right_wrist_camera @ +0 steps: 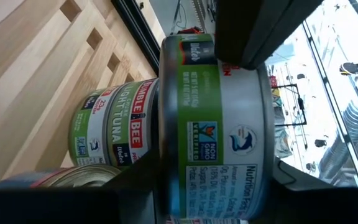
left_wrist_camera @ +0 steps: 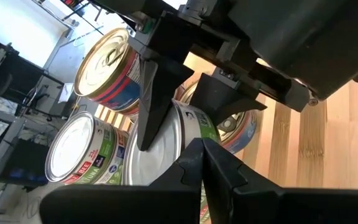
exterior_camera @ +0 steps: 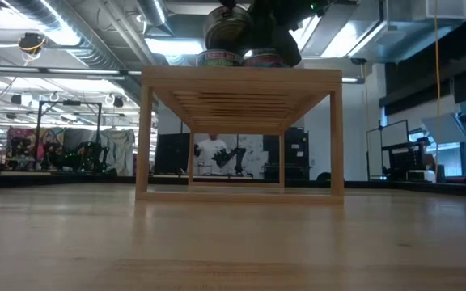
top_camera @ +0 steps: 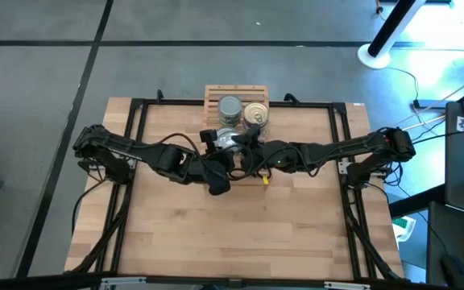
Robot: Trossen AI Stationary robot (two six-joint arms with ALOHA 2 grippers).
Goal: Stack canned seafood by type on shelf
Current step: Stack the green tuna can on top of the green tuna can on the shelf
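right gripper (right_wrist_camera: 229, 124) clamps a round, green-labelled metal tin (right_wrist_camera: 210, 130) above slatted wooden shelf (right_wrist_camera: 55, 56).

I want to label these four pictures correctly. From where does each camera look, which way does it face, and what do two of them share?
High view: above the table, facing straight down; both arms meet beside the shelf.
Low view: at tabletop height, facing level through the shelf into the room; cans and dark arm parts above it.
Left wrist view: on the left arm, facing the cans; the left gripper is shut and empty.
Right wrist view: on the right arm; the right gripper holds a green-labelled can.
Shared: both wrist views show that can.
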